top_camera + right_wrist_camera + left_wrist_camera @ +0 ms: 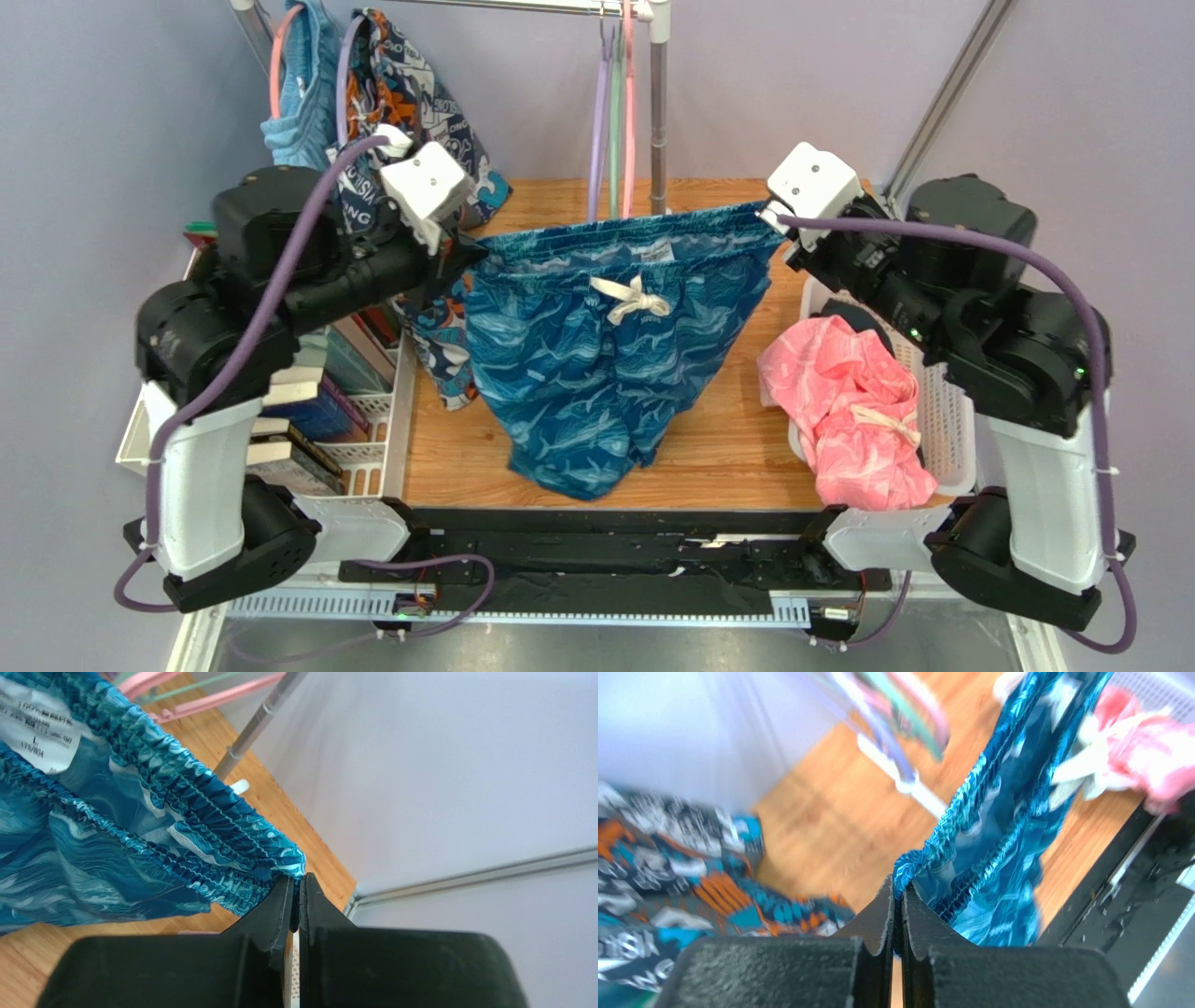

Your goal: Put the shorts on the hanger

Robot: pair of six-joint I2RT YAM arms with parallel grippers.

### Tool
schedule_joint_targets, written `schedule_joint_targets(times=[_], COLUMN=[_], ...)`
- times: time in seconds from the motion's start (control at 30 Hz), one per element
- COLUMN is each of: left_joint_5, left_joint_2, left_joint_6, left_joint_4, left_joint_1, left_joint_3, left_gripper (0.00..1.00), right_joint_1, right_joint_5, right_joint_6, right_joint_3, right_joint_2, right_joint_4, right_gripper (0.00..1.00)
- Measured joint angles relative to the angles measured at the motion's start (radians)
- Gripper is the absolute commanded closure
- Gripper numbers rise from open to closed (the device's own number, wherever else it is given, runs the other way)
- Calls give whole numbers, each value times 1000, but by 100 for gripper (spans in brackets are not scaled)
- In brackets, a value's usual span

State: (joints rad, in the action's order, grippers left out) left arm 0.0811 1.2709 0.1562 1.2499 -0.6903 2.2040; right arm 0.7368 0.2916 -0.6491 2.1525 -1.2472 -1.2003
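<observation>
One shorts, two grips: left pincer and right pincer each clamped on a waistband corner. Behind shorts, three: lavender hanger, mint hanger, pink hanger.

Pink garment (crumpled) in white basket

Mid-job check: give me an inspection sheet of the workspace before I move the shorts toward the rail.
Surface: wooden table, partly covered.
Job's things: shorts held stretched by the waistband above the table, not on the hanger; purple hanger hangs on the rail behind them.
Clutter: pink garment in a white basket at right; books at left; printed garment hanging at left.
Grippers: left gripper and right gripper each shut on a waistband end.
Cables: purple cable along each arm, not touching the shorts.
Surroundings: clothes rail, plain wall.
</observation>
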Motion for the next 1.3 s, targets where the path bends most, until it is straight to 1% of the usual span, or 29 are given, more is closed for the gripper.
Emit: schedule_joint_targets(times=[0.07, 0.1, 0.2, 0.33, 0.37, 0.4, 0.43, 0.47, 0.5, 0.6, 0.67, 0.7, 0.73, 0.8, 0.9, 0.93, 0.97, 1.0, 1.03, 1.07, 1.1, 1.13, 1.17, 1.23, 1.3], left_joint_5=[38, 57, 108, 109, 89, 66, 48, 34, 14, 10, 17, 18, 18, 19, 19, 21, 27, 43, 60, 77, 98, 120, 138, 168, 196], left_joint_2=[4, -9, -60, -177, -202, -209, -208, -202, -184, -111, -77, -74, -74, -68, -3, 24, 52, 76, 91, 94, 90, 76, 53, -15, -116], left_joint_6=[14, 21, 35, 32, 28, 20, 12, 3, -12, -64, -105, -129, -140, -156, -165, -166, -166, -167, -166, -165, -161, -162, -163, -149, -142], left_joint_4=[11, 12, 30, 39, 40, 31, 25, 13, -16, -98, -206, -278, -309, -376, -433, -451, -460, -459, -455, -451, -441, -425, -413, -381, -326], left_joint_1=[1, 2, 5, 5, 5, 5, 5, 7, 20, 62, 86, 91, 93, 93, 93, 94, 98, 105, 112, 122, 133, 146, 157, 172, 176], left_joint_3=[65, 63, -21, -336, -448, -534, -591, -649, -740, -899, -1020, -1102, -1143, -1215, -1246, -1246, -1243, -1237, -1229, -1223, -1213, -1201, -1189, -1165, -1112], left_gripper=[100, 100, 100, 100, 100, 100, 100, 100, 100, 100, 100, 100, 100, 100, 91, 87, 84, 76, 59, 54, 52, 44, 33, 22, 21], right_joint_1=[60, 85, 153, 175, 175, 176, 176, 171, 161, 101, 64, 50, 45, 42, 40, 40, 40, 40, 40, 40, 40, 40, 40, 40, 40], right_joint_5=[16, 22, 34, 31, 28, 27, 25, 21, 11, -38, -68, -93, -104, -133, -178, -191, -205, -217, -226, -232, -237, -241, -242, -240, -236], right_joint_6=[-25, -34, -42, -30, -25, -22, -21, -18, -12, 19, 42, 63, 71, 96, 124, 130, 131, 138, 137, 140, 147, 148, 153, 160, 170], right_joint_3=[47, 50, -14, -222, -341, -423, -468, -557, -664, -874, -970, -1040, -1065, -1129, -1177, -1184, -1192, -1195, -1196, -1196, -1194, -1189, -1178, -1135, -1037], right_joint_2=[-3, 0, 32, 72, 85, 90, 91, 92, 92, 77, 77, 78, 77, 68, 38, 34, 34, 34, 38, 43, 53, 66, 82, 107, 148], right_joint_4=[-32, -45, -80, -100, -89, -90, -82, -43, -10, 76, 152, 218, 240, 300, 369, 380, 389, 390, 390, 389, 385, 373, 357, 318, 270], right_gripper=[100, 100, 100, 100, 100, 100, 100, 100, 100, 100, 100, 100, 95, 91, 73, 59, 54, 50, 40, 35, 30, 20, 15, 9, 6])
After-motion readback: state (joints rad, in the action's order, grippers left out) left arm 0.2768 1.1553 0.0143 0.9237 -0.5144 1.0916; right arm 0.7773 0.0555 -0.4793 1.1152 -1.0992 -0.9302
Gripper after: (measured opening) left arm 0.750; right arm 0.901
